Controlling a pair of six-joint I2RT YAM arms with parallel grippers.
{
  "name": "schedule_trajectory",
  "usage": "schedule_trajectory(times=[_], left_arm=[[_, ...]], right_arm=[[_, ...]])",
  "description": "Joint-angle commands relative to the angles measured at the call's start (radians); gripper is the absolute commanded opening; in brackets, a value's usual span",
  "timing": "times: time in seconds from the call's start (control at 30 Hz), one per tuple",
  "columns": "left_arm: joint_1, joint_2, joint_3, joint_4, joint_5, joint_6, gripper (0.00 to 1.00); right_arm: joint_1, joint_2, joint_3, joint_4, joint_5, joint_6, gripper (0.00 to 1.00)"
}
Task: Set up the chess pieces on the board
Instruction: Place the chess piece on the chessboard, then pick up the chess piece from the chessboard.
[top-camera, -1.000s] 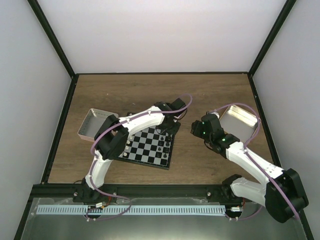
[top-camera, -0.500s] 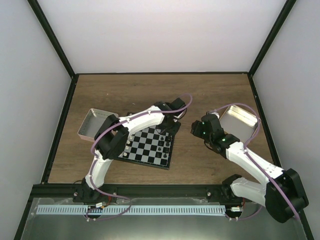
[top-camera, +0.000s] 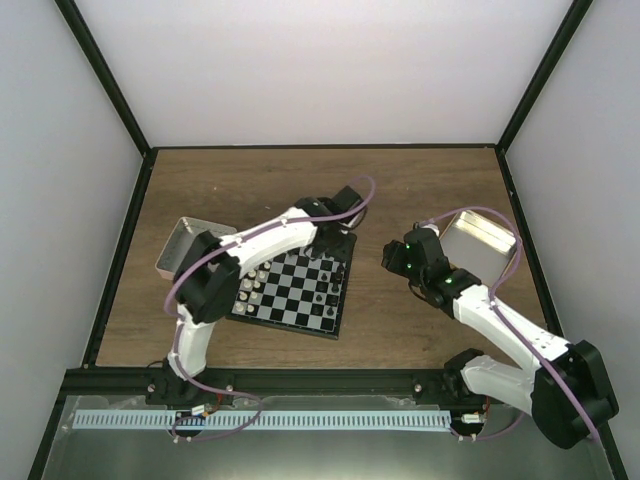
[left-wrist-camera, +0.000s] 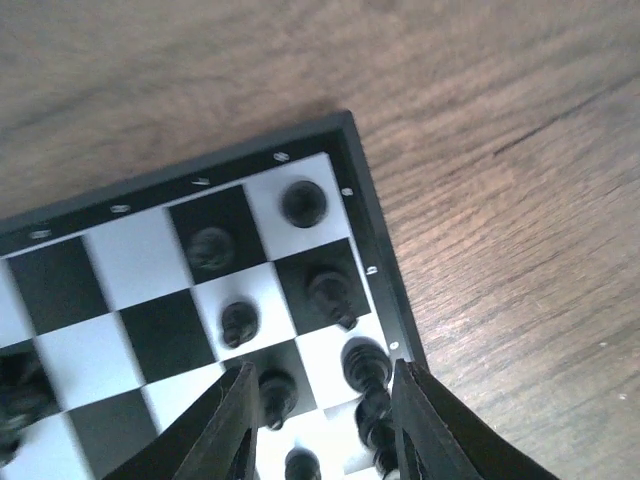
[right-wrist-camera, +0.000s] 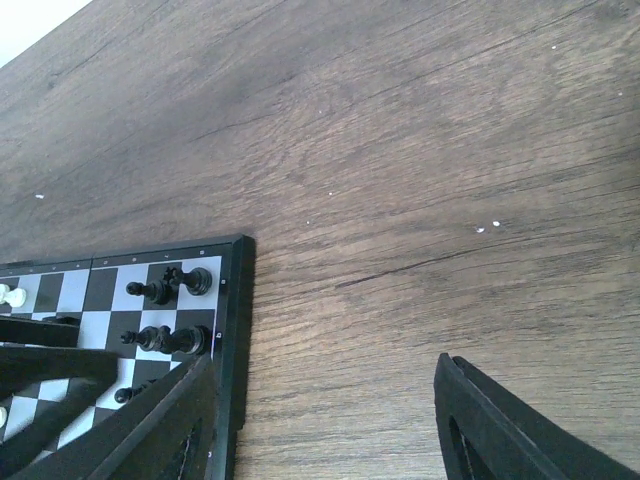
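Seen from above, my left gripper (top-camera: 334, 258) hangs over the board (top-camera: 290, 322), at the corner nearest my right gripper (top-camera: 392, 258), which waits just off that edge. One tin (top-camera: 185, 245) lies out beyond my left elbow and another tin (top-camera: 480, 235) behind my right wrist. Neither is in my way.

Through the left wrist, my jaws stand apart and clamp nothing. Black pieces (left-wrist-camera: 330, 292) crowd between and just ahead of my fingers (left-wrist-camera: 235, 420). I judge I should lift straight up before swinging, or a finger may topple a neighbour.

Through the right wrist, the jaws gape wide over bare table (right-wrist-camera: 420, 200), holding nothing. The board's rim runs just beside one finger.
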Motion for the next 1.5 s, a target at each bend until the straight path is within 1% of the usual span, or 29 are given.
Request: schedule_trajectory(times=[0.0, 0.17, 0.23, 0.33, 0.4, 0.73, 0.77, 0.93, 1.1, 1.23, 1.47], left_arm=[[0.050, -0.156, -0.080, 0.083, -0.038, -0.043, 0.40], [0.133, -0.268, -0.256, 0.182, -0.052, -0.092, 0.41], [0.168, -0.300, -0.324, 0.217, -0.029, -0.091, 0.43], [0.204, -0.316, -0.392, 0.246, -0.015, -0.067, 0.43], [0.223, -0.303, -0.411, 0.255, 0.005, -0.043, 0.43], [0.247, -0.203, -0.397, 0.270, 0.034, -0.020, 0.42], [0.248, -0.197, -0.395, 0.271, 0.034, -0.020, 0.41], [0.253, -0.166, -0.382, 0.270, 0.040, -0.017, 0.32], [0.255, -0.150, -0.376, 0.271, 0.049, -0.014, 0.28], [0.255, -0.143, -0.374, 0.268, 0.063, -0.014, 0.24], [0.255, -0.150, -0.390, 0.260, 0.079, -0.023, 0.23]], right_arm=[[-0.009, -0.012, 0.015, 0.007, -0.005, -0.007, 0.61], [-0.009, 0.004, 0.018, 0.016, -0.029, -0.008, 0.61], [-0.009, 0.012, 0.022, 0.018, -0.035, -0.010, 0.61], [-0.009, 0.023, 0.023, 0.023, -0.045, -0.013, 0.61], [-0.009, 0.032, 0.026, 0.027, -0.052, -0.012, 0.61], [-0.009, 0.045, 0.027, 0.028, -0.064, -0.014, 0.60], [-0.009, 0.045, 0.027, 0.028, -0.064, -0.015, 0.60], [-0.009, 0.051, 0.029, 0.034, -0.065, -0.016, 0.60], [-0.009, 0.057, 0.030, 0.034, -0.065, -0.020, 0.60], [-0.009, 0.057, 0.031, 0.036, -0.063, -0.020, 0.60], [-0.009, 0.062, 0.033, 0.039, -0.065, -0.022, 0.60]])
